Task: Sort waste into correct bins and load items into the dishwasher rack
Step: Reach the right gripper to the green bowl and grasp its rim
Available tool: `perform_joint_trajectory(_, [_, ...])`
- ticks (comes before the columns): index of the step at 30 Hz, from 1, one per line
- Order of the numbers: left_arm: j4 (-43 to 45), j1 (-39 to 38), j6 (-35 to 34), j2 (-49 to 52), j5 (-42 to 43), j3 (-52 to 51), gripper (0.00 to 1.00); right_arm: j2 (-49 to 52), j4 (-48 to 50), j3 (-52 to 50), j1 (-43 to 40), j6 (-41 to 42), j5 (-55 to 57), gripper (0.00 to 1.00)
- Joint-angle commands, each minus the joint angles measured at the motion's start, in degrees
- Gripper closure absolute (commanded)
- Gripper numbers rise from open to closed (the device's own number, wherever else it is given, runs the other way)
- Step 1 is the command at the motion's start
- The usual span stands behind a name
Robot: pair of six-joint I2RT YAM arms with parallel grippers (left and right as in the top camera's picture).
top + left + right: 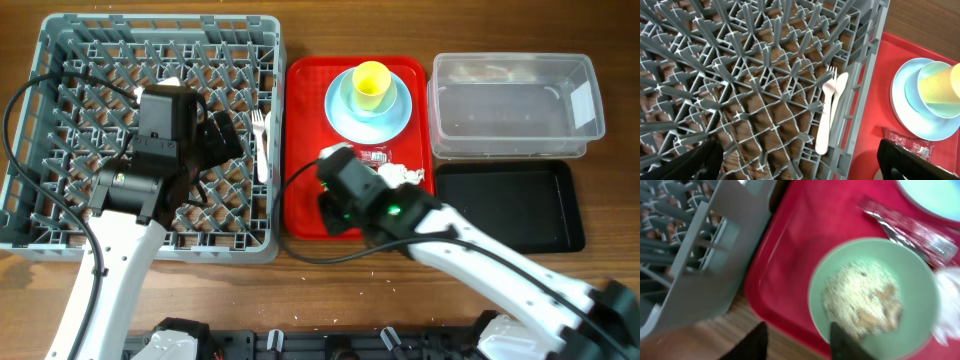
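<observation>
The grey dishwasher rack (pixel 60 120) fills the left. A white fork (pixel 826 120) and spoon (pixel 840 95) lie in it by its right wall. My left gripper (pixel 800 165) is open and empty above the rack floor. On the red tray (pixel 300 150) a yellow cup (pixel 371 85) stands in a pale blue bowl (pixel 920 100) on a light blue plate (pixel 340 110). The pale green bowl (pixel 817 287) holds rice scraps (pixel 860 300). My right gripper (pixel 800 342) is open, its right finger at the bowl's near rim. The red wrapper (pixel 910 227) and napkin (pixel 400 175) lie beside the bowl.
The clear tub (pixel 515 105) stands at the back right, with the black tray (pixel 510 205) in front of it. The rack's wall (pixel 705 255) is close on the left of my right gripper. Cables trail over the rack and the tray's front edge.
</observation>
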Motion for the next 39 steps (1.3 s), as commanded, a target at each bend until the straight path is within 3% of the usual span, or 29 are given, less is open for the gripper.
perform_joint_trajectory(1, [0.11,0.37,-0.15,0.09,0.31,0.07,0.0,7.3,2.29,-0.46,1.03,-0.59,5.57,0.69])
perform_joint_trajectory(7, [0.13,0.37,-0.13,0.09,0.31,0.07,0.0,13.25,4.55,-0.48,1.05,-0.17,3.93,0.76])
perform_joint_trajectory(11, [0.11,0.37,-0.15,0.09,0.31,0.07,0.0,13.25,4.33,-0.72,1.05,-0.15,2.89,0.87])
perform_joint_trajectory(20, [0.11,0.37,-0.15,0.09,0.31,0.07,0.0,13.27,3.56,-3.65,1.05,1.36,2.27,0.86])
perform_joint_trajectory(27, [0.11,0.37,-0.13,0.09,0.31,0.07,0.0,12.87,5.2,-4.33,1.03,1.36,2.25,0.94])
perform_joint_trajectory(39, [0.11,0.37,-0.13,0.09,0.31,0.07,0.0,11.17,4.68,-1.44,1.03,2.82,0.28,0.88])
